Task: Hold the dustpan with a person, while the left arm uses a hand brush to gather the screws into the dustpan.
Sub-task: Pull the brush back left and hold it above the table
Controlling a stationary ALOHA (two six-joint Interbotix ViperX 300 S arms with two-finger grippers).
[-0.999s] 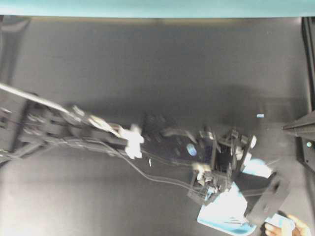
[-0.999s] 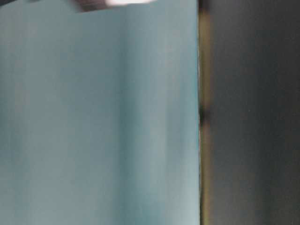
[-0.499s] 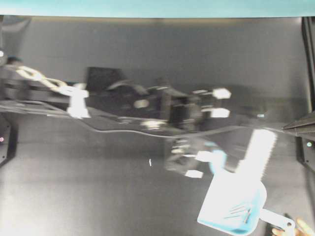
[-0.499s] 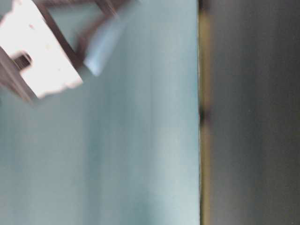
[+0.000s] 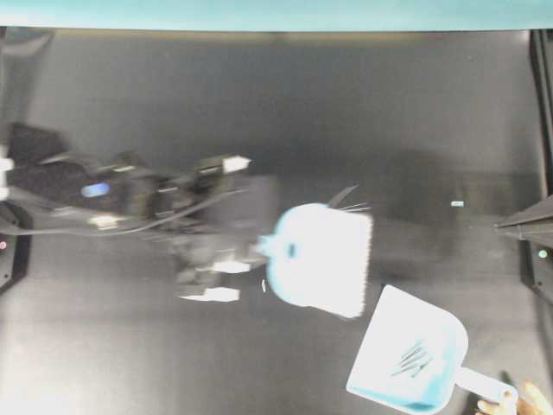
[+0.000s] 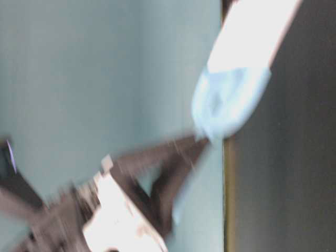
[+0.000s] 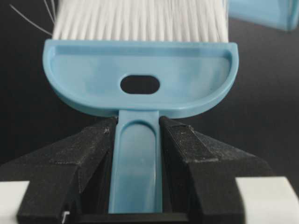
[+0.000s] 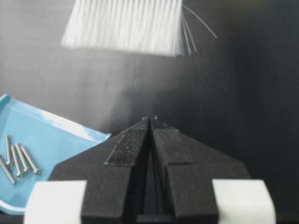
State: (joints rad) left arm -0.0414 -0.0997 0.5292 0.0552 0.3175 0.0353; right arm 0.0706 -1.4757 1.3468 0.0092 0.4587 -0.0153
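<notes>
The pale blue dustpan (image 5: 406,350) lies at the lower right, mouth toward the upper left, with several grey screws (image 5: 413,358) inside. The person's fingertips (image 5: 517,402) touch its ring handle. My left gripper (image 5: 257,249) is shut on the handle of the hand brush (image 5: 318,258), which hangs left of and above the dustpan, apart from it. In the left wrist view both fingers (image 7: 182,140) press the handle of the brush (image 7: 140,70). My right gripper (image 8: 150,119) is shut on nothing, right of the dustpan (image 8: 51,135) and its screws (image 8: 18,159).
The black table (image 5: 276,112) ends at a teal wall along the top. A small pale speck (image 5: 263,285) lies below the brush and another (image 5: 457,204) near the right. The right arm's black body (image 5: 527,223) juts in from the right edge.
The left arm has swung back to the left, carrying the brush away from the dustpan's mouth. The screws now lie uncovered inside the dustpan. The dustpan has stayed in place.
</notes>
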